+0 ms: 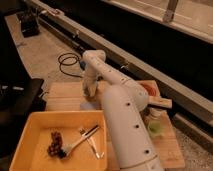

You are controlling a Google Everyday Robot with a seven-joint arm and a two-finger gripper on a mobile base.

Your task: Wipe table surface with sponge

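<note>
camera view — gripper (90, 93) low over the table surface (62, 95), beyond the yellow tray (44, 127).
the sponge (86, 106) lies just past the tray's far rim, under the gripper — whether it is clasped cannot be told.

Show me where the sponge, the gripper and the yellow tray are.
sponge (88, 106): camera view, its exposed part.
gripper (90, 93): camera view, tip, just above the sponge.
tray (31, 132): camera view, bare floor, left side.
</note>
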